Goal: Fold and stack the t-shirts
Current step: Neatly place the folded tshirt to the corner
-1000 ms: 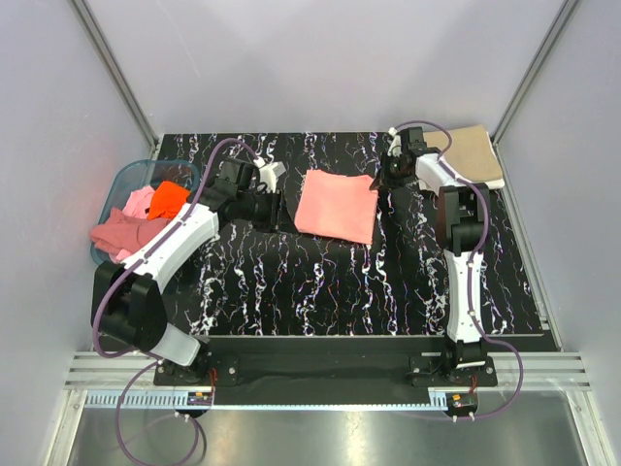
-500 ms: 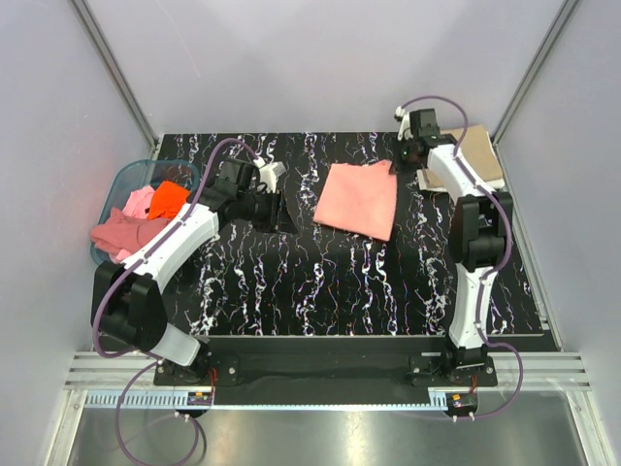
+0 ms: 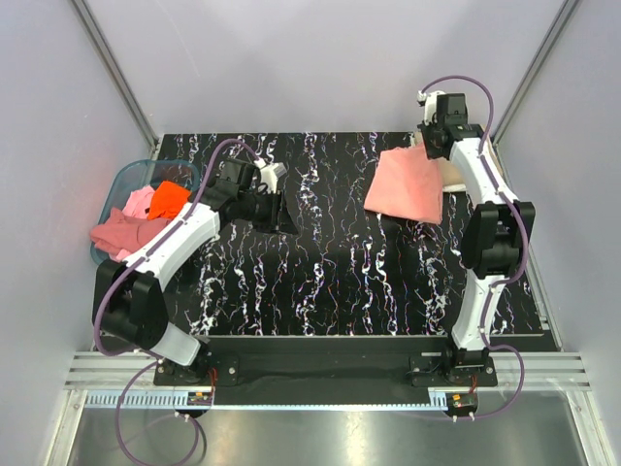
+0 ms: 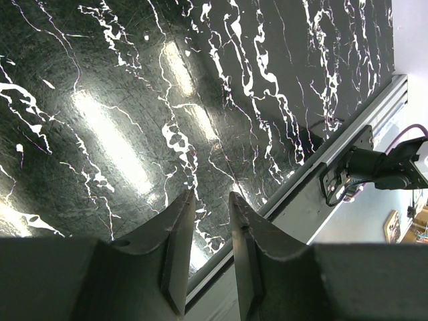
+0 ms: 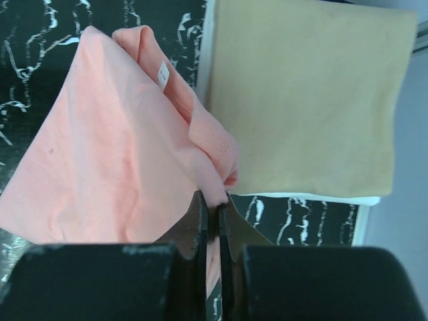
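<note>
Pale grey walls close in a black worktop [image 3: 340, 272] veined with white like marble. At its far right you have the right pincer [image 5: 214, 200] clamped tight on a soft, folded salmon-pink t-shirt [image 3: 406, 186], pinching it at a thick folded edge. The cloth hangs from that grip as a slanted sheet that spreads toward the middle of the worktop. Whether its lower edge rests on the surface, you cannot tell.

Just beyond it, in the far right corner, lies a flat, square-folded tan t-shirt [image 5: 307, 100]. From above, your right arm and the pink cloth cover most of it. In the right wrist view the pink one overlaps the tan one's left edge, but it is not clear that they touch.

Your left pincer [image 4: 209, 200] hovers over bare worktop left of centre, well apart from the pink shirt. Its jaws are parted by a narrow gap with nothing between them.

At the far left edge sits a translucent teal plastic basket [image 3: 121, 180]. In it lie a crumpled orange t-shirt [image 3: 170, 199] and a light pink t-shirt [image 3: 139, 202]. A dusty rose t-shirt [image 3: 121, 235] spills over its near rim.
</note>
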Available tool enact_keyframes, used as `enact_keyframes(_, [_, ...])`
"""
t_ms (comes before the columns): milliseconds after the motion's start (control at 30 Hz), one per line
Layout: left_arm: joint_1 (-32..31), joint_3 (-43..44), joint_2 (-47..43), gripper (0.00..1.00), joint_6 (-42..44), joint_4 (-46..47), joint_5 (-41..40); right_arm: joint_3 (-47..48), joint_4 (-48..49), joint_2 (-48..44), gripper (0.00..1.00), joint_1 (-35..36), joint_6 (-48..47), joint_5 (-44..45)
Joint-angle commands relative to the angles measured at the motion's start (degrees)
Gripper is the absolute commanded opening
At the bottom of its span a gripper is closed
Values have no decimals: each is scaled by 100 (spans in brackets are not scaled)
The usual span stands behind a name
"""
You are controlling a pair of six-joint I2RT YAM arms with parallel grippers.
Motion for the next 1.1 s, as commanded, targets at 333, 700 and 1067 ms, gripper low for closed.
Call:
enact_keyframes(333, [12, -55, 69, 33, 47, 144, 258, 725, 285, -389, 0, -338, -1399, 276])
enact_keyframes(700, [11, -55, 86, 33, 29, 153, 399, 1506, 182, -117, 0, -575, -1759, 162])
enact_keyframes(1067, [11, -72, 165, 33, 38, 161, 320, 2743, -135, 812, 0, -891, -2093, 83])
